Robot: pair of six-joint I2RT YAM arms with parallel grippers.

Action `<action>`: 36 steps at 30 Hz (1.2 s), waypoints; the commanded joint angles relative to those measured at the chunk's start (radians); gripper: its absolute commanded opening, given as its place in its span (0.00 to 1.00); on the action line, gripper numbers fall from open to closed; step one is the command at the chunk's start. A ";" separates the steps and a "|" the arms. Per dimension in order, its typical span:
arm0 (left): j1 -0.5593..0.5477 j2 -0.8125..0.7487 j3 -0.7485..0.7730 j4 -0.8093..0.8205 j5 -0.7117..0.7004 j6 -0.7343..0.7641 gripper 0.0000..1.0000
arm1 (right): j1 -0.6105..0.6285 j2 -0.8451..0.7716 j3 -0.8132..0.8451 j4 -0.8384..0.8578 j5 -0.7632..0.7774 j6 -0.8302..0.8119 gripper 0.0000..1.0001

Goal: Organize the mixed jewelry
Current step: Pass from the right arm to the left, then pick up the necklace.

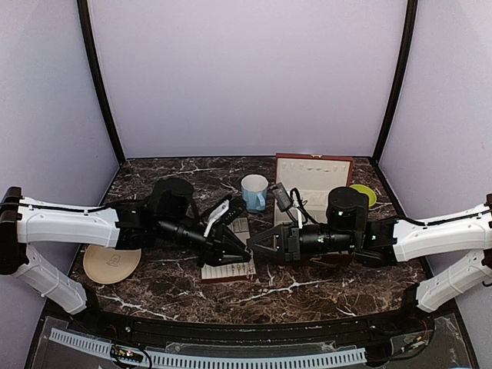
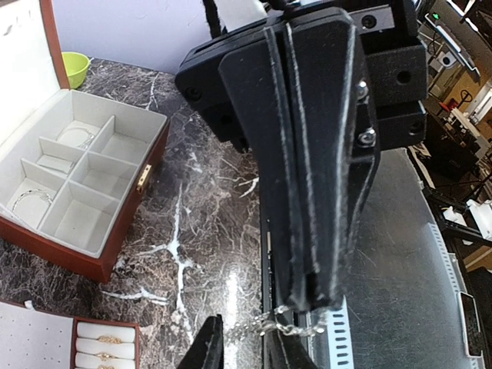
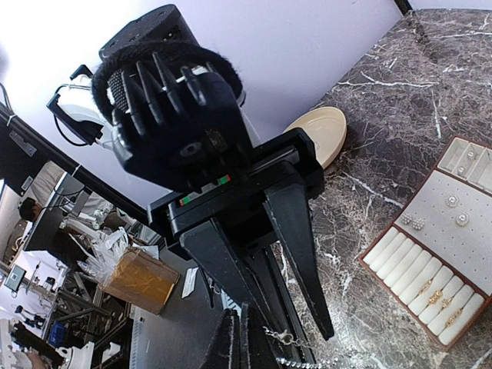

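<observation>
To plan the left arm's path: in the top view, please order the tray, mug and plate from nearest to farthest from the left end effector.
1. Tray, directly beneath the left end effector.
2. Mug, behind it.
3. Plate, far to its left.

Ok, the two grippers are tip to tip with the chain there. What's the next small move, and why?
Probably close the left gripper on the fine chain. It hangs from the shut tips of the right gripper and crosses the gap between the left fingers, which stand apart.
</observation>
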 commanded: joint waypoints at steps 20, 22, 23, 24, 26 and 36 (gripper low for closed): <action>-0.005 -0.065 0.033 0.004 0.091 -0.073 0.00 | -0.008 -0.054 -0.069 0.014 0.082 0.018 0.00; -0.006 -0.062 0.044 -0.014 0.113 -0.077 0.00 | -0.008 -0.046 -0.071 0.015 0.076 0.020 0.10; -0.006 -0.054 0.058 -0.037 0.134 -0.078 0.00 | -0.008 -0.035 -0.067 0.016 0.068 0.023 0.16; -0.006 -0.050 0.066 -0.051 0.145 -0.079 0.00 | -0.008 -0.027 -0.064 0.015 0.057 0.024 0.20; -0.007 -0.038 0.089 -0.089 0.177 -0.079 0.00 | -0.007 -0.018 -0.058 0.018 0.039 0.023 0.27; -0.004 -0.024 0.130 -0.165 0.225 -0.085 0.00 | 0.021 -0.041 -0.083 -0.006 0.068 -0.008 0.32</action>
